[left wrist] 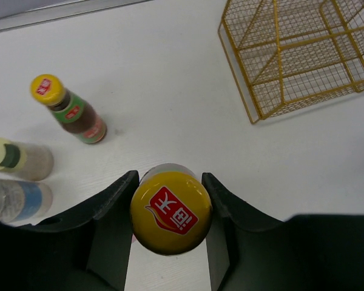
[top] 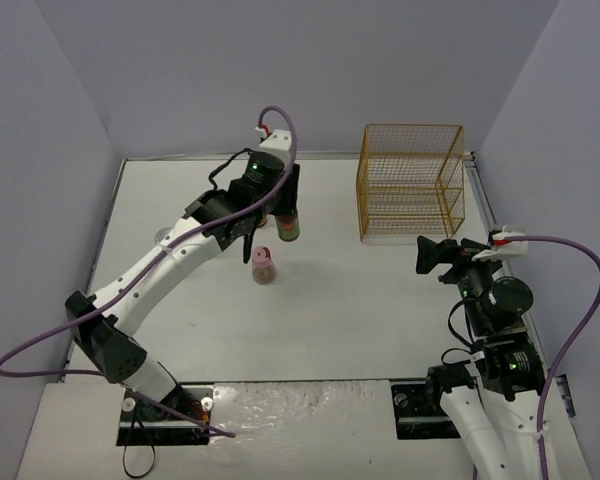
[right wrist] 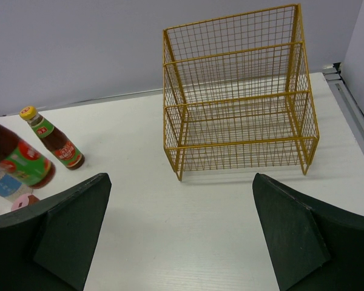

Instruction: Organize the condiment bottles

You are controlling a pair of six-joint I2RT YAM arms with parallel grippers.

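Note:
My left gripper (left wrist: 170, 179) is shut on the yellow cap of a tall dark bottle (left wrist: 171, 211), which hangs below it in the top view (top: 288, 229). A second yellow-capped bottle (left wrist: 70, 111) stands on the table to the left. A yellow-green-capped bottle (left wrist: 17, 159) and a blue-labelled bottle (left wrist: 15, 199) show at the left edge of the left wrist view. A pink-capped bottle (top: 264, 266) stands just near the held one. My right gripper (right wrist: 182, 224) is open and empty, in front of the yellow wire basket (right wrist: 239, 97). The arm hides the other bottles in the top view.
The wire basket (top: 410, 180) stands at the back right, its open side facing the front. Grey walls close off the table on the left, back and right. My right gripper (top: 435, 257) hovers just in front of the basket.

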